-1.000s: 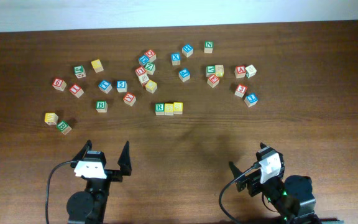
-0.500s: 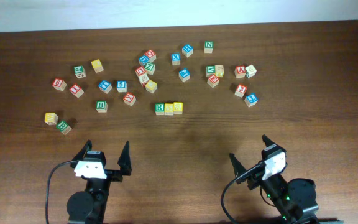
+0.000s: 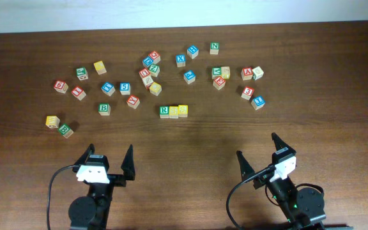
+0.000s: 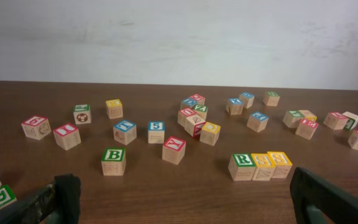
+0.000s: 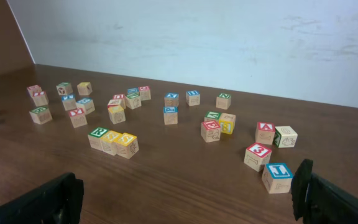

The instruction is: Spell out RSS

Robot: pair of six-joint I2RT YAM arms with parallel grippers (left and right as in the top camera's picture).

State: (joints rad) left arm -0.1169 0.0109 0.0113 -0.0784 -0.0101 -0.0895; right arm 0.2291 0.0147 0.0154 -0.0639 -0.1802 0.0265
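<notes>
- The R cube [image 3: 164,111] lies near the middle of the tabletop [image 3: 337,115], on the side of the scattered cubes that faces the arms' edge.
- The first yellow cube [image 3: 174,112] touches it. The second yellow cube [image 3: 183,110] touches that one, so the three form one straight row.
- In the left wrist view the yellow faces look like S, though the print is pale; I judge the word is laid.
- The left fingers [image 3: 130,165] are spread wide and hold nothing, parked at the arms' edge, well apart from the row.
- The right fingers [image 3: 278,144] are likewise spread and empty, towards the right corner of that edge.
- The step in hand looks like resting clear. To do it well, keep both arms low at their own edge, away from the row, so that nothing knocks it.
- If a check is wanted, read the row from the left wrist view, where it sits upright and in order.
- The green B cube [image 3: 104,108] stands well apart towards the left edge and needs no touching.
- No box, tray or bowl is in view; every cube lies directly on the tabletop.
</notes>
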